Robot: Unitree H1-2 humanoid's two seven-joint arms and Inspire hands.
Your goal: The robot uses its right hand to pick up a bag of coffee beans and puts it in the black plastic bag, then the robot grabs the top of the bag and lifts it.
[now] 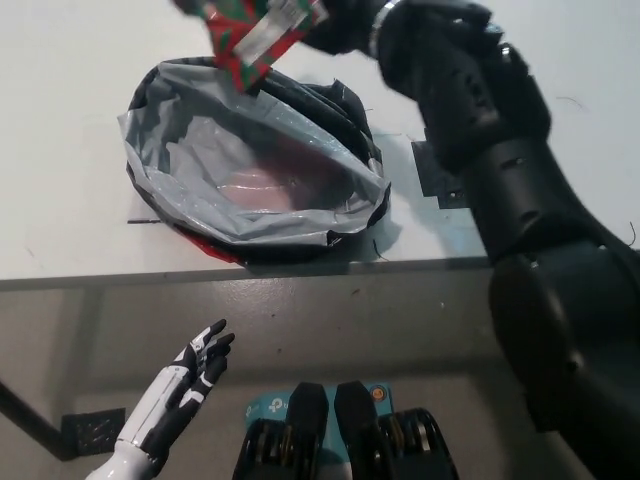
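The black right arm (pixel 520 210) reaches from the lower right diagonally up across the picture, its right hand (pixel 335 25) at the top edge, closed on a load. The white left hand (pixel 190 375) rests low at lower left, fingers spread, holding nothing.

Bright, even overhead light — motion blur near the top edge

The white table (pixel 70 200) is glaring pale, the coffee bean bag (pixel 255 25) is smearing with blur, and the black plastic bag (pixel 250 165) is glinting — floor lying dimmer.
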